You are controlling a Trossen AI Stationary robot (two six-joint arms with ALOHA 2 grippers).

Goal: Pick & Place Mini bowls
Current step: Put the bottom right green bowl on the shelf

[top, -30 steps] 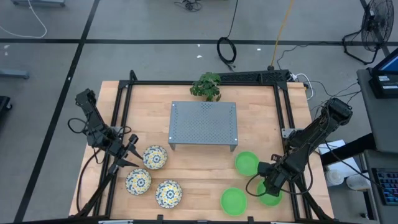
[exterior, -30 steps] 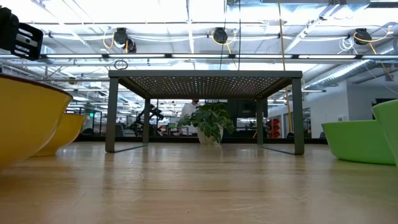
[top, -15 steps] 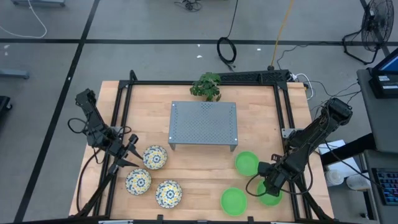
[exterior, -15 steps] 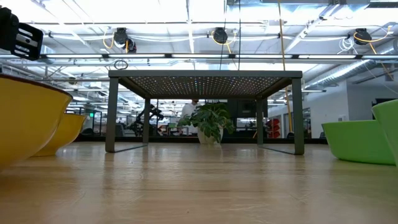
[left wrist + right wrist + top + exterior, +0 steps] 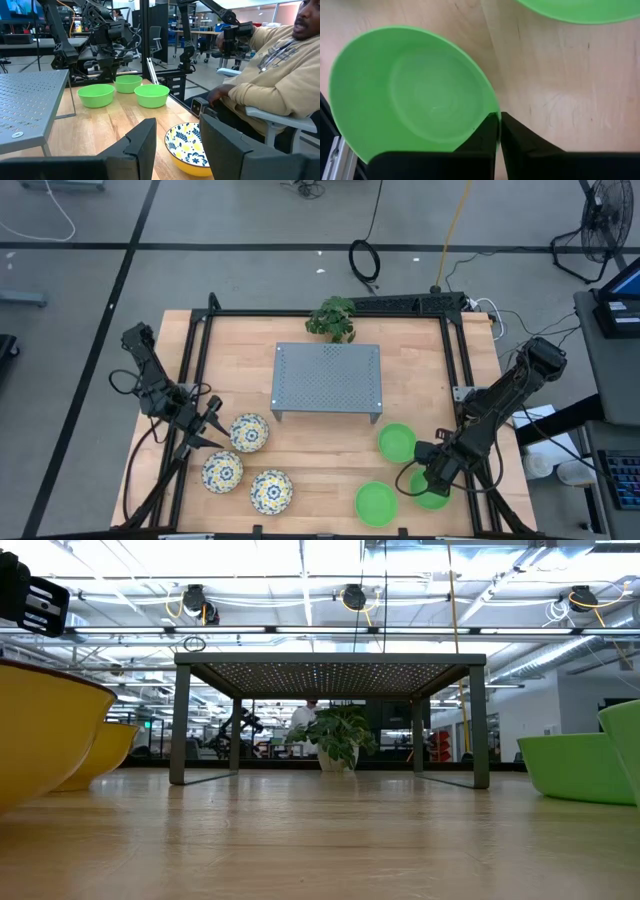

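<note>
Three green mini bowls sit at the table's near right: one (image 5: 397, 442), one (image 5: 376, 503), and one (image 5: 434, 492) under my right gripper (image 5: 422, 477), which is shut on its rim. Three floral mini bowls sit near left (image 5: 249, 432), (image 5: 222, 471), (image 5: 271, 491). My left gripper (image 5: 207, 427) is open just left of the farthest floral bowl. In the left wrist view its fingers (image 5: 177, 127) frame a floral bowl (image 5: 187, 150) without touching it. My right gripper pinches the green bowl's rim (image 5: 492, 111) on the side facing the other green bowls, one finger (image 5: 482, 135) inside the bowl and one outside. The fingers come from above, pointing down. The bowl stays upright; it is not lifted off the table.
A grey perforated metal stand (image 5: 327, 380) occupies the table's middle, with a small potted plant (image 5: 333, 318) behind it at the far edge. Black frame rails run along the table's sides. A seated person in a beige hoodie (image 5: 280, 75) is beyond the table's near side.
</note>
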